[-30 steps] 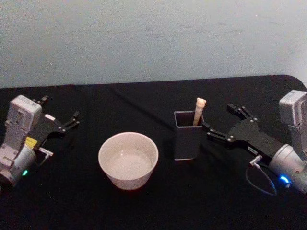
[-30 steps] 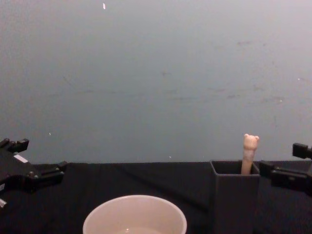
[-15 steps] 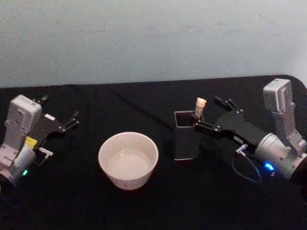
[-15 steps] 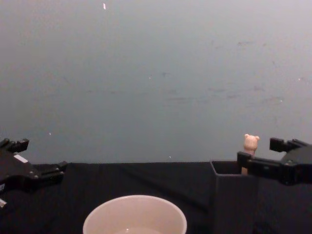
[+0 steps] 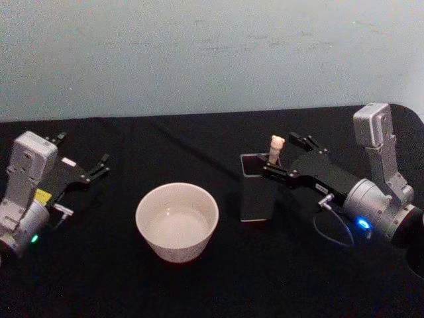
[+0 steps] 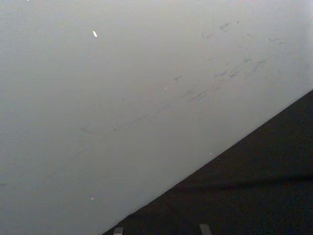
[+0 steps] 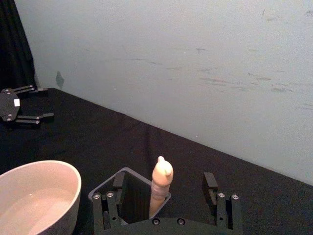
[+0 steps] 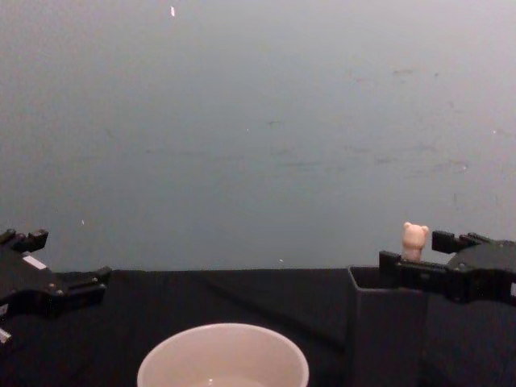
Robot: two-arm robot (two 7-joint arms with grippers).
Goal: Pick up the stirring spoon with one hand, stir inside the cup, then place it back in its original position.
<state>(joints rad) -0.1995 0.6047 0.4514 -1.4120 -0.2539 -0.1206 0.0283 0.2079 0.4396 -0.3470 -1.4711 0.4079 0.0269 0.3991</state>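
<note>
Black tablecloth (image 5: pixel 199 285) under a pale wall (image 5: pixel 199 53) bore the holder (image 5: pixel 255 195) with the spoon (image 5: pixel 275 147) upright inside, untouched between the wide-spread jaws of the right gripper (image 5: pixel 278 154), the cup (image 5: pixel 177 222) to its left, and the left gripper (image 5: pixel 85 147) idle, spread, far left.

A robotics test bench in a lab-like room is suggested. A table draped in plain black cloth (image 5: pixel 199 291) is set against a bare, scuffed, pale blue-grey painted wall (image 5: pixel 199 53). A grey-and-black left robot arm (image 5: pixel 26 185) and a matching right robot arm (image 5: pixel 377 192), each with a lit indicator lamp, are seen at its sides. A wide cream-white round cup (image 5: pixel 177 222) is staged between them.
</note>
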